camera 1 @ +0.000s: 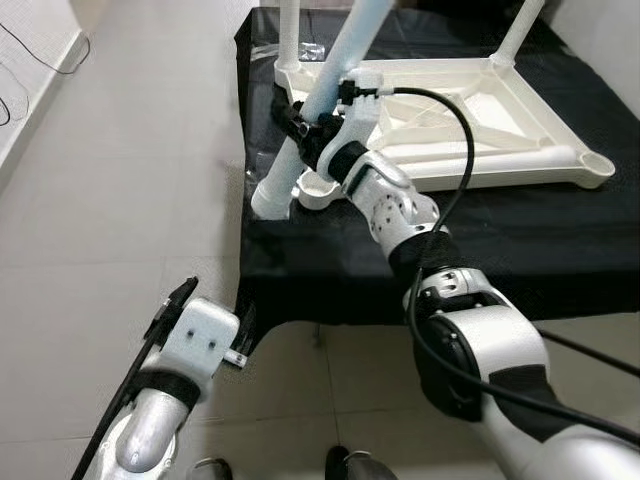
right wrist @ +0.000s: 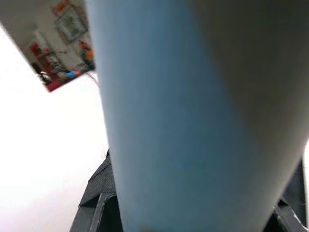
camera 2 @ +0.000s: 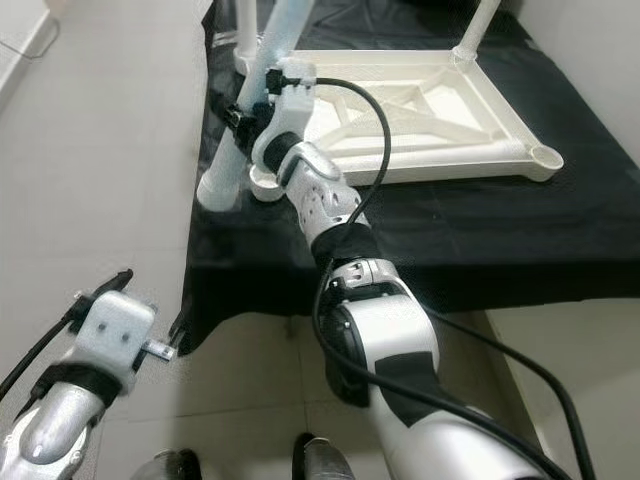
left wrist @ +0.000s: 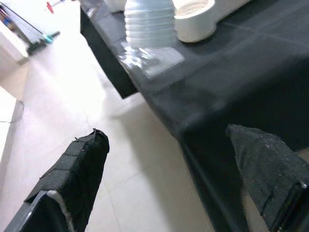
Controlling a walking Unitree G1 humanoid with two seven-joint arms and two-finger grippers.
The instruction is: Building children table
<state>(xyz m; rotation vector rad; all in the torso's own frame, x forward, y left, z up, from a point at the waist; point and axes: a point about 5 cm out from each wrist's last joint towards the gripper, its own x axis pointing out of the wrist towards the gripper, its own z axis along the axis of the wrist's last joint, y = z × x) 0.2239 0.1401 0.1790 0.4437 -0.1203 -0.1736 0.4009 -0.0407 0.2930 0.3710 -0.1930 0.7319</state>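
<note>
Low worktop draped in black cloth, cloth edge hanging over the near side toward the floor. Pale grey tiled floor to the robot's left and in front, grout lines visible; white wall base with a dark cable at far left. Strip of clear plastic wrap lying on the cloth near the worktop corner.

Inverted white children's table top resting flat on the cloth, ribbed underside facing up, round leg sockets at the corners. Two white legs standing upright in the far sockets. Near-left socket unfilled, just beside the foot of the pale blue leg.

Pale blue leg tilted, ridged lower end in the air above the worktop's near-left corner, upper end leaning away toward the far side. Right pincer closed around this leg at mid-length, black fingers visible on either side of the blue shaft in the right wrist view. Black cable looping from the right wrist back along the silver arm.

Left pincer a little above worktop height, near the hanging cloth edge, well apart from the table parts; fingers spread wide, nothing between them.

Toes of two dark feet at the lower edge of the head view.
</note>
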